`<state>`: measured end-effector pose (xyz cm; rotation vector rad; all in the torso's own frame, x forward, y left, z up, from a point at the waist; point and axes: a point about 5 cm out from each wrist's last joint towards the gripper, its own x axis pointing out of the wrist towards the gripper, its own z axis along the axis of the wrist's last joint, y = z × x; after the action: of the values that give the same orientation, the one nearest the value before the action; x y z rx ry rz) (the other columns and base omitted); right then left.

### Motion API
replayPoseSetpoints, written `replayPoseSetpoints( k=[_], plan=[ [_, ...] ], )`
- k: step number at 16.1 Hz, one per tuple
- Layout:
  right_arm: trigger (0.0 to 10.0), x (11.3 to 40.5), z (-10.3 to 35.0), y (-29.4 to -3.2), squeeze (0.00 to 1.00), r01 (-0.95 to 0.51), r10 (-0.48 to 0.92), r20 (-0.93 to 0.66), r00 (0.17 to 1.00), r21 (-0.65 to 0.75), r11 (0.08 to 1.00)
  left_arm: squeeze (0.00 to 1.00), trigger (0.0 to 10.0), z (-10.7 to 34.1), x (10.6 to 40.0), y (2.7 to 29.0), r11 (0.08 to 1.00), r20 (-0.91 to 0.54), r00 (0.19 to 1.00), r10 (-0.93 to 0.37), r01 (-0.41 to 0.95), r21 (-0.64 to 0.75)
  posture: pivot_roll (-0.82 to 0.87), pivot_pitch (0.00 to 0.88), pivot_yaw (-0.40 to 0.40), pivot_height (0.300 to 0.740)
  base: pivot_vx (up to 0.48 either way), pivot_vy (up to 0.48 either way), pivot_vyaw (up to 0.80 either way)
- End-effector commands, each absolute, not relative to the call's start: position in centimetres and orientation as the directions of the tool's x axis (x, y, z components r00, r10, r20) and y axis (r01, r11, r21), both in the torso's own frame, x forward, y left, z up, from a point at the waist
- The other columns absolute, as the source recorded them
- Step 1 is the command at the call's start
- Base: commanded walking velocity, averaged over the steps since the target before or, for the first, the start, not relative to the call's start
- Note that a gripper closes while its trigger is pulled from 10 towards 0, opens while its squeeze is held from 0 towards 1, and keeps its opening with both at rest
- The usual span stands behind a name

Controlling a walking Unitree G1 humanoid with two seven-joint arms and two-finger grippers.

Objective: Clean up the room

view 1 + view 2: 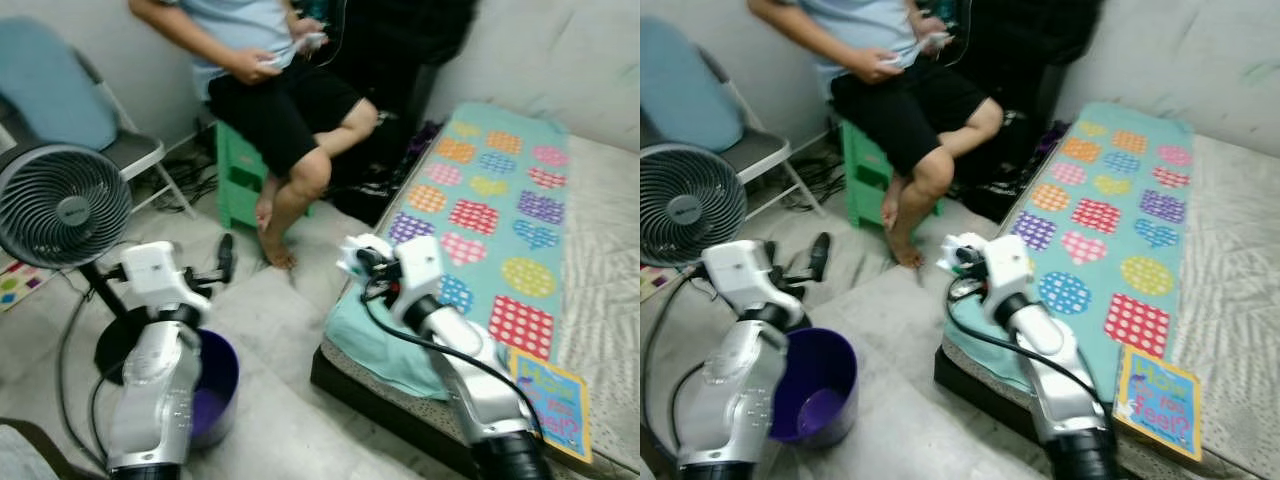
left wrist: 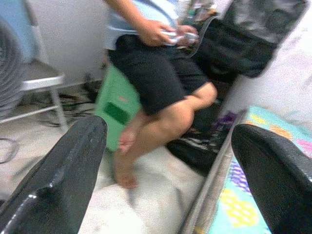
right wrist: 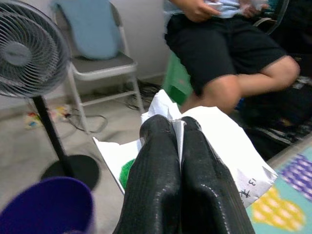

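My right gripper (image 1: 352,260) is shut on a crumpled sheet of white paper (image 3: 222,141). It holds the paper up over the near corner of the mattress (image 1: 620,230), beside the floor gap. In the right wrist view the two fingers (image 3: 158,165) press together with the paper's edge pinched between them. A purple bin (image 1: 218,385) stands on the floor below my left arm, to the left of the paper. My left gripper (image 1: 218,266) hovers above the bin's far side, open, with nothing between its wide-spread fingers (image 2: 73,161).
A person (image 1: 270,90) sits on a green stool (image 1: 235,175) straight ahead, one bare foot on the floor. A standing fan (image 1: 60,205) and a folding chair (image 1: 120,150) are at left, with cables behind. A teal patterned blanket (image 1: 490,220) and a book (image 1: 552,400) lie on the mattress.
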<state>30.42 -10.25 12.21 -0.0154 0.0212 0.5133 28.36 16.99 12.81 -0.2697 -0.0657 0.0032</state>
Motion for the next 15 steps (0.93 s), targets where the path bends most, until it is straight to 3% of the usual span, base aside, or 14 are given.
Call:
replayPoseSetpoints(
  k=[1, 7, 15],
  plan=[
    [10.0, 30.65, 12.6, -10.88, 0.0, -0.472, 0.472, -0.013, 0.882, -0.02, 0.881, 0.0, 10.0, 13.19, 28.4, 16.38, 0.962, 0.09, 0.996, -0.023, 0.046, -0.269, -0.09, 0.0, -0.026, 0.74, 0.0, 0.0, 0.0],
    [10.0, 30.7, 12.69, -10.84, 0.0, -0.478, 0.478, -0.011, 0.878, -0.029, 0.878, 0.0, 10.0, 13.49, 28.35, 16.2, 0.957, 0.115, 0.992, -0.051, 0.081, -0.28, -0.09, 0.0, -0.026, 0.74, 0.0, 0.0, 0.0],
    [10.0, 30.81, 12.76, -10.92, 0.0, -0.474, 0.474, -0.007, 0.88, -0.023, 0.88, 0.0, 10.0, 13.6, 28.43, 16.13, 0.955, 0.124, 0.991, -0.057, 0.09, -0.283, -0.09, 0.0, -0.027, 0.74, 0.273, 0.0, 0.0]
  ],
)
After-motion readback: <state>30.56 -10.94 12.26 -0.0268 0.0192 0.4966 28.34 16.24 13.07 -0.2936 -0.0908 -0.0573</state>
